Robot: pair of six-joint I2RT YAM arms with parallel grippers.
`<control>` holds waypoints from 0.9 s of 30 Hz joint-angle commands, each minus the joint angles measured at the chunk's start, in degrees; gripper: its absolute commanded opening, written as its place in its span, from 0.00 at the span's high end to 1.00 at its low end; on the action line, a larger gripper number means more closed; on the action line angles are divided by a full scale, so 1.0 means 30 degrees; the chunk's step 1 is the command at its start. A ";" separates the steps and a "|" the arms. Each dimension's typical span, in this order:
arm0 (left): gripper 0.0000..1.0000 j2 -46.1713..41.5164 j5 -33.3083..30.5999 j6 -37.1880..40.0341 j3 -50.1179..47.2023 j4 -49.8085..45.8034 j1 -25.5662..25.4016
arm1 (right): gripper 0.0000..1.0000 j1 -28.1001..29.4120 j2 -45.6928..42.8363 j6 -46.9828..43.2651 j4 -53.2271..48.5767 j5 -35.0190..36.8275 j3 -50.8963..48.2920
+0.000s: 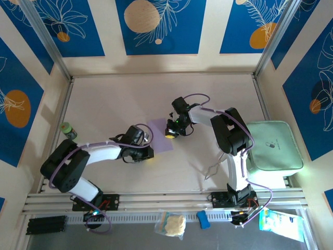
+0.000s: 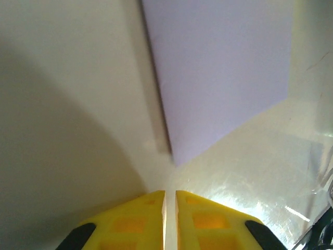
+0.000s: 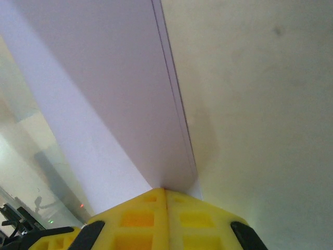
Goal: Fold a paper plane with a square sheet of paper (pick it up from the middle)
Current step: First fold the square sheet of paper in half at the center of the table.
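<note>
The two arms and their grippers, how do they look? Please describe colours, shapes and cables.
Each arm has white links between bulky black joint housings, and a purple cable loops along the left arm and the right arm. The left gripper and the right gripper have blocky yellow fingers with square recesses moulded in and black parts at the outer edges.
</note>
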 commanded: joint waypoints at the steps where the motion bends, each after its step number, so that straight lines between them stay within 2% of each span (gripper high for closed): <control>1: 0.85 -0.1140 -0.1061 0.1195 0.1520 -0.2104 0.0221 | 0.98 -0.0015 0.1835 0.0391 -0.0524 0.3807 -0.1335; 5: 0.81 -0.0814 -0.0921 0.0567 0.2543 -0.0314 0.1089 | 0.94 0.0217 0.0008 0.0639 0.0321 0.2780 -0.1567; 11: 0.75 0.1425 -0.0555 -0.0728 0.3550 0.2148 0.2065 | 0.81 0.0244 -0.2876 0.1718 0.2690 0.0793 -0.2167; 15: 0.74 0.2720 -0.0258 -0.0857 0.4313 0.2844 0.2383 | 0.72 0.0164 -0.4348 0.2508 0.2874 0.1343 -0.2851; 19: 0.74 0.3891 0.0134 -0.0795 0.5047 0.3245 0.2452 | 0.60 -0.0005 -0.5735 0.3397 0.3097 0.2153 -0.4359; 22: 0.75 0.4709 0.0009 -0.0838 0.5533 0.3174 0.2465 | 0.55 -0.0139 -0.6592 0.4433 0.3948 0.2209 -0.5821; 27: 0.75 0.5453 -0.0839 -0.0740 0.6168 0.2271 0.2580 | 0.52 -0.0108 -0.7130 0.5452 0.4933 0.2090 -0.7317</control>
